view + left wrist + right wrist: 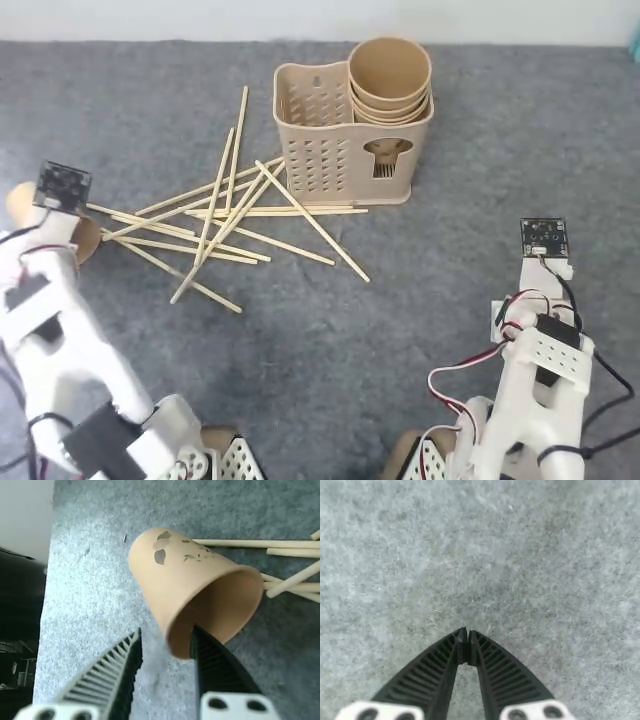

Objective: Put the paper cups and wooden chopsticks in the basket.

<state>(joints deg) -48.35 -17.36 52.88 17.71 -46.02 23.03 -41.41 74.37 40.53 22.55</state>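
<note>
A brown paper cup (190,587) lies on its side on the grey carpet, its mouth towards my left gripper (166,630). That gripper is open and straddles the cup's rim: one finger (212,652) reaches inside the mouth, the other stays outside. In the high view the cup (88,240) peeks out from under the left arm. Several wooden chopsticks (220,215) lie scattered between that cup and the beige basket (320,150). A stack of paper cups (390,75) stands in the basket's right compartment. My right gripper (467,632) is shut and empty over bare carpet.
The basket's left compartment (310,95) holds nothing. Chopstick ends (260,543) lie just beyond the lying cup. The right arm (545,350) stands at the front right, well away from the basket. Open carpet lies between the two arms.
</note>
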